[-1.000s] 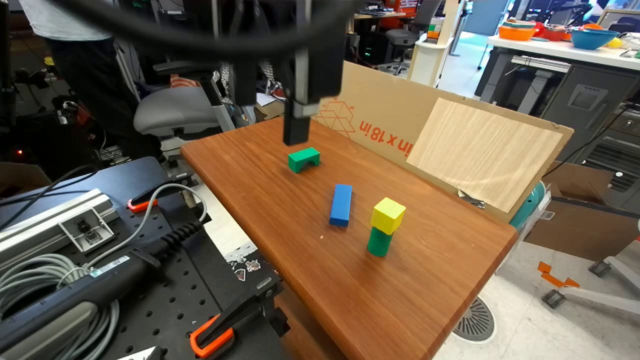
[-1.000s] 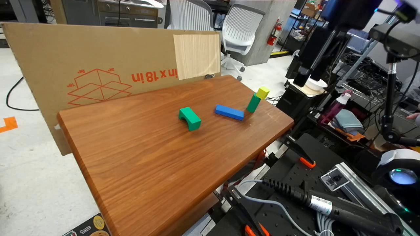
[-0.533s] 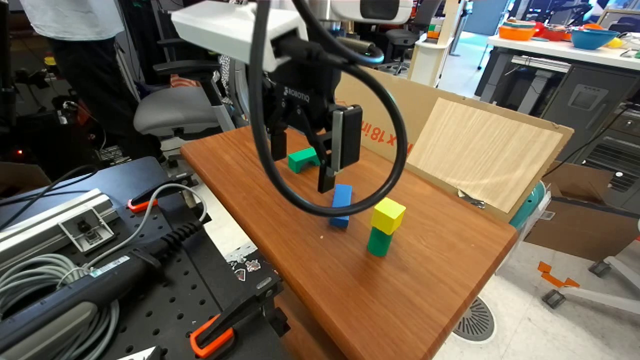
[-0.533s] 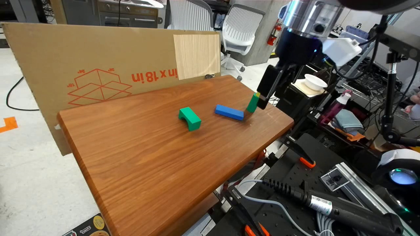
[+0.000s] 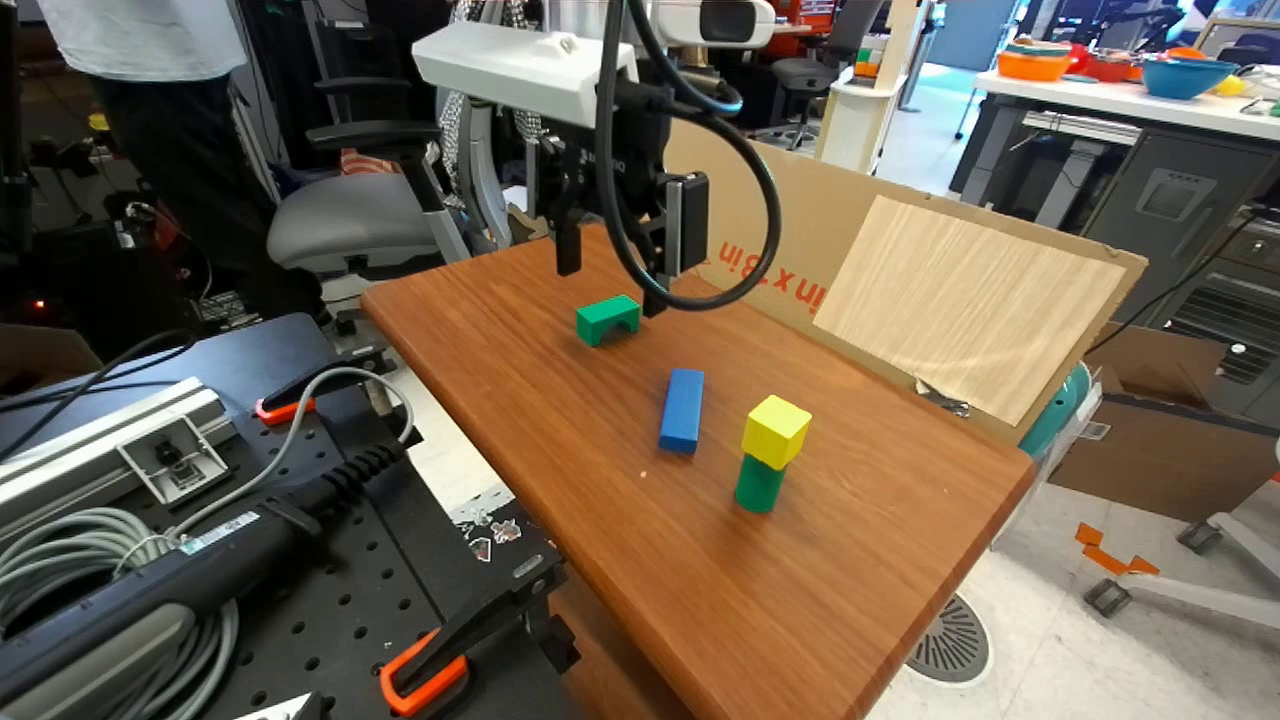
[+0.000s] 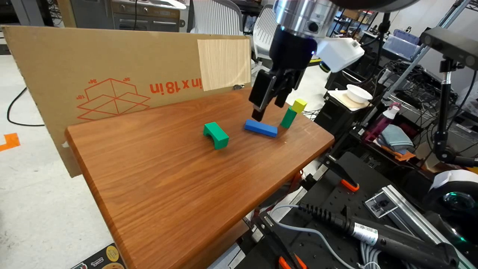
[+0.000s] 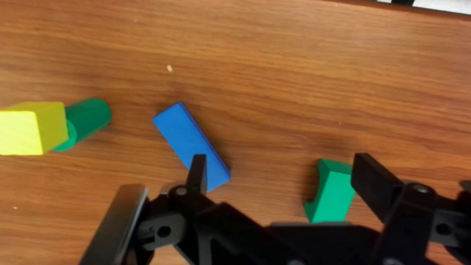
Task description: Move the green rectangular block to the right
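Observation:
The green rectangular block [image 5: 606, 317] lies on the wooden table; it has an arched notch on one side. It also shows in an exterior view [image 6: 216, 135] and in the wrist view [image 7: 333, 195], where one fingertip and the gripper body cover parts of it. My gripper [image 5: 612, 282] is open and empty above the table. In an exterior view the gripper [image 6: 269, 109] appears above and behind the blue block. In the wrist view the gripper [image 7: 281, 165] has its fingers wide apart, with the green block between them, nearer the right finger [image 7: 373, 184], and lower down.
A blue rectangular block [image 5: 682, 411] lies on the table [image 5: 850, 600]. Beside it a yellow cube [image 5: 777, 432] sits on a green cylinder [image 5: 760, 484]. A cardboard sheet [image 6: 123, 67] stands along one table edge. Clamps [image 6: 340, 172] and a black bench adjoin the opposite edge.
The arm has swung in over the table. In the last half second the gripper has moved away from the yellow cube toward the green block. The blocks have not moved.

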Robot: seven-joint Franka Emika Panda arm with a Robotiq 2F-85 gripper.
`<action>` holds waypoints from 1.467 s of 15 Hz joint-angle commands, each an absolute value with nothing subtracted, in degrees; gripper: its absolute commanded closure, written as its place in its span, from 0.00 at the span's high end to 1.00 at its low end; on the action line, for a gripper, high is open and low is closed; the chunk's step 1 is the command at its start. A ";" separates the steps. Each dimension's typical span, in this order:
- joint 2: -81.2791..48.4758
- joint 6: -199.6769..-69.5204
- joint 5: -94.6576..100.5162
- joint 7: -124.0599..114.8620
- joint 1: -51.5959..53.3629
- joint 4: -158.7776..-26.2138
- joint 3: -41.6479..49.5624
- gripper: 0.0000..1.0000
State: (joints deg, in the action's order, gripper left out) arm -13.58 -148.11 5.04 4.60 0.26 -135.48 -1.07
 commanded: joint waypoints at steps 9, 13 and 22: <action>-19.53 -148.88 6.36 -4.66 6.06 -129.97 -2.11 1.00; -21.44 -148.98 6.60 -8.22 7.39 -128.20 -1.91 1.00; -27.74 -146.45 4.49 -13.46 9.45 -122.40 -1.41 1.00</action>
State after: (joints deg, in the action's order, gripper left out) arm -24.98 -148.02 5.37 -12.00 8.74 -125.70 -1.89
